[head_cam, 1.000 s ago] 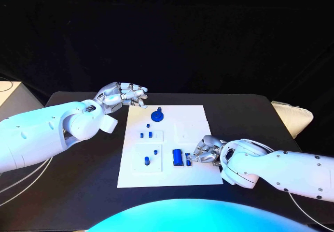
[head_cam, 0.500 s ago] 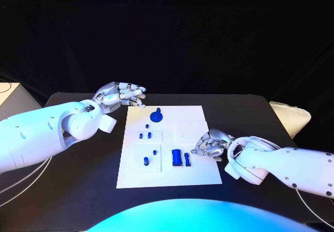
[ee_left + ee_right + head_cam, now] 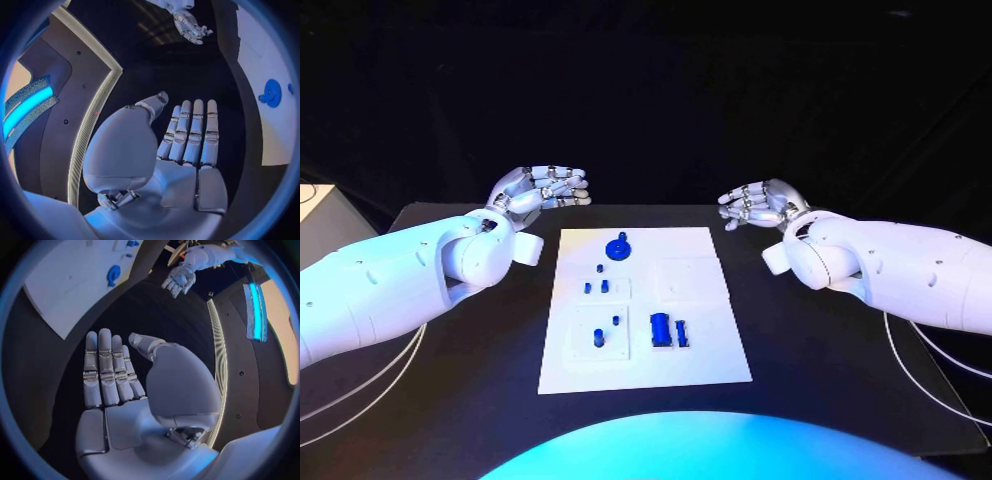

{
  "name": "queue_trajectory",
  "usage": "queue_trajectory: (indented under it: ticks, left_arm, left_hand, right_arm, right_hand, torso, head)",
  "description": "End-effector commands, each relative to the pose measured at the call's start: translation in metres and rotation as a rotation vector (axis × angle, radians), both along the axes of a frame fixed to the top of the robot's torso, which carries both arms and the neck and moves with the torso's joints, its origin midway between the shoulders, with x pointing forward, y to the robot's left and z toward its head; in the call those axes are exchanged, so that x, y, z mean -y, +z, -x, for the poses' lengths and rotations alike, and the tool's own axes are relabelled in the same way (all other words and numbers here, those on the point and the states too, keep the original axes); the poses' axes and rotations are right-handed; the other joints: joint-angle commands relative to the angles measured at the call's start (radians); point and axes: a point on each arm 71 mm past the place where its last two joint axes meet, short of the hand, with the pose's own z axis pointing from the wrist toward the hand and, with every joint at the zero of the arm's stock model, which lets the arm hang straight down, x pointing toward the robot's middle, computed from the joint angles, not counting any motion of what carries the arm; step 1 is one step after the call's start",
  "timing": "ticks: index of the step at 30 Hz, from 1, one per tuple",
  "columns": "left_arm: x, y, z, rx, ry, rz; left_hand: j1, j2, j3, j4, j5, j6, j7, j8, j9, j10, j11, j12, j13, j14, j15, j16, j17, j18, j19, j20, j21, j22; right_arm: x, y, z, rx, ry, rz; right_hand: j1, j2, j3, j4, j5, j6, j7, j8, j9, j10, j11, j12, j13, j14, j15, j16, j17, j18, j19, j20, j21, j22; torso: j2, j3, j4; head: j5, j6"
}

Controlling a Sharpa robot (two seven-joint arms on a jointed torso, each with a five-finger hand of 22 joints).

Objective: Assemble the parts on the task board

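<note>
The white task board (image 3: 689, 360) lies in the middle of the black table. A round blue part (image 3: 619, 245) sits near its far edge, small blue parts (image 3: 600, 287) stand below it, and two upright blue blocks (image 3: 669, 331) stand near the middle. My left hand (image 3: 540, 188) hovers beyond the board's far left corner, fingers together and loosely curled, holding nothing. My right hand (image 3: 759, 203) hovers beyond the far right corner, also part open and holding nothing. The left wrist view shows my left hand (image 3: 187, 135), the round blue part (image 3: 272, 93) and my right hand (image 3: 190, 25).
The black table (image 3: 834, 330) stretches around the board. The right wrist view shows the board (image 3: 81, 285) with the round part (image 3: 113, 275), and my left hand (image 3: 178, 279) far off over the table.
My right hand has swung away from the blue blocks to the far right, opening its fingers. The left hand moved slightly. The view shifted a little.
</note>
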Motion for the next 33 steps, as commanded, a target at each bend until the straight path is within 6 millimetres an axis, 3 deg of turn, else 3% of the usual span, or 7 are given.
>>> queue_trajectory:
  ticks: [1, 6, 7, 13, 14, 15, 33]
  left_arm:
    - [-0.007, 0.0, -0.007, 0.054, 0.126, 0.024]
    - [-0.007, -0.004, -0.011, 0.054, 0.145, 0.02]
    - [-0.004, -0.005, -0.009, 0.021, 0.084, -0.001]
    - [0.002, -0.005, -0.005, 0.022, 0.105, -0.005]
    - [0.004, -0.004, -0.004, 0.022, 0.111, -0.006]
    - [0.006, -0.004, -0.002, 0.023, 0.118, -0.008]
    - [0.059, 0.016, 0.05, 0.018, 0.315, -0.057]
  left_hand:
    - [-0.007, -0.008, 0.009, -0.004, -0.003, -0.009, -0.005, -0.009, -0.007, -0.018, 0.012, -0.023, -0.01, -0.032, 0.015, -0.051, -0.031, 0.005, -0.041, 0.013, -0.017, -0.026]
    - [-0.008, -0.005, 0.014, -0.008, -0.003, -0.005, -0.009, -0.012, -0.009, -0.018, 0.016, -0.033, -0.01, -0.042, 0.021, -0.077, -0.05, 0.005, -0.058, 0.017, -0.016, -0.041]
    - [-0.412, 0.171, -0.47, -0.089, -0.053, -0.866, -0.184, -0.237, -0.207, -0.33, -0.169, -0.11, -0.073, -0.893, -0.141, -0.273, -0.433, -0.169, -0.876, -0.269, -0.078, -0.291]
    - [-0.602, 0.171, -0.47, -0.089, -0.053, -0.866, -0.184, -0.237, -0.207, -1.068, -0.169, -0.11, -0.073, -0.893, -0.141, -0.273, -0.433, -0.169, -0.876, -0.269, -0.078, -0.291]
    - [-0.641, 0.171, -0.47, -0.089, -0.053, -0.866, -0.184, -0.237, -0.207, -1.068, -0.169, -0.11, -0.073, -0.893, -0.141, -0.273, -0.433, -0.169, -0.876, -0.269, -0.078, -0.291]
    - [-1.365, 0.171, -0.47, -0.089, -0.053, -0.866, -0.184, -0.237, -0.207, -1.068, -0.169, -0.11, -0.073, -0.893, -0.141, -0.273, -0.433, -0.169, -0.876, -0.269, -0.078, -0.291]
    - [-1.365, 0.171, -0.47, -0.089, -0.053, -0.866, -0.184, -0.237, -0.207, -1.068, -0.169, -0.11, -0.073, -0.893, -0.141, -0.273, -0.433, -0.169, -0.876, -0.269, -0.078, -0.291]
  right_arm:
    - [0.002, 0.007, -0.012, 0.061, 0.003, -0.195]
    - [-0.002, 0.01, -0.02, 0.085, 0.016, -0.218]
    - [0.003, 0.005, -0.018, 0.049, -0.031, -0.108]
    - [-0.007, 0.008, -0.012, 0.062, -0.045, -0.146]
    - [-0.01, 0.008, -0.01, 0.066, -0.05, -0.157]
    - [-0.013, 0.009, -0.008, 0.07, -0.055, -0.169]
    - [-0.074, 0.043, 0.047, 0.125, -0.176, -0.397]
  right_hand:
    - [-0.018, -0.008, 0.007, -0.009, -0.026, -0.004, 0.014, -0.024, -0.013, 0.003, 0.021, -0.091, -0.157, -0.057, 0.036, -0.137, -0.077, 0.014, -0.084, 0.049, -0.01, -0.118]
    - [-0.017, 0.006, -0.017, -0.02, -0.058, -0.001, 0.016, -0.051, -0.029, 0.017, 0.032, -0.129, -0.29, -0.049, 0.048, -0.225, -0.142, 0.015, -0.099, 0.064, -0.008, -0.243]
    - [-0.392, 0.203, -0.628, -0.051, -0.144, -0.871, -0.192, -0.274, -0.414, -0.302, -0.126, -0.231, -0.496, -0.352, -0.077, -0.457, -0.58, -0.17, -0.972, -0.182, -0.07, -0.672]
    - [-0.57, 0.203, -0.628, -0.051, -0.144, -0.871, -0.192, -0.274, -0.414, -1.042, -0.126, -0.231, -0.496, -1.057, -0.077, -0.457, -0.58, -0.17, -0.972, -0.182, -0.07, -0.672]
    - [-1.271, 0.203, -0.628, -0.051, -0.144, -0.871, -0.192, -0.274, -0.414, -1.042, -0.126, -0.231, -0.496, -1.057, -0.077, -0.457, -0.58, -0.17, -0.972, -0.182, -0.07, -0.672]
    - [-1.271, 0.203, -0.628, -0.051, -0.144, -0.871, -0.192, -0.274, -0.414, -1.042, -0.126, -0.231, -0.496, -1.057, -0.077, -0.457, -0.58, -0.17, -0.972, -0.182, -0.07, -0.672]
    - [-1.271, 0.203, -0.628, -0.051, -0.144, -0.871, -0.192, -0.274, -0.414, -1.042, -0.126, -0.231, -0.496, -1.057, -0.077, -0.457, -0.58, -0.17, -0.972, -0.182, -0.07, -0.672]
  torso:
    - [-0.014, 0.0053, 0.0038]
    - [-0.015, 0.0124, 0.0036]
    - [-0.011, 0.0057, 0.0032]
    - [-0.006, 0.0109, 0.0018]
    - [-0.005, 0.0125, 0.0014]
    - [-0.003, 0.0143, 0.001]
    - [0.038, 0.0609, -0.0109]
  head:
    - [0.006, 0.0]
    - [0.008, 0.012]
    - [0.006, 0.002]
    - [0.008, 0.027]
    - [0.008, 0.034]
    - [0.009, 0.043]
    - [0.026, 0.263]
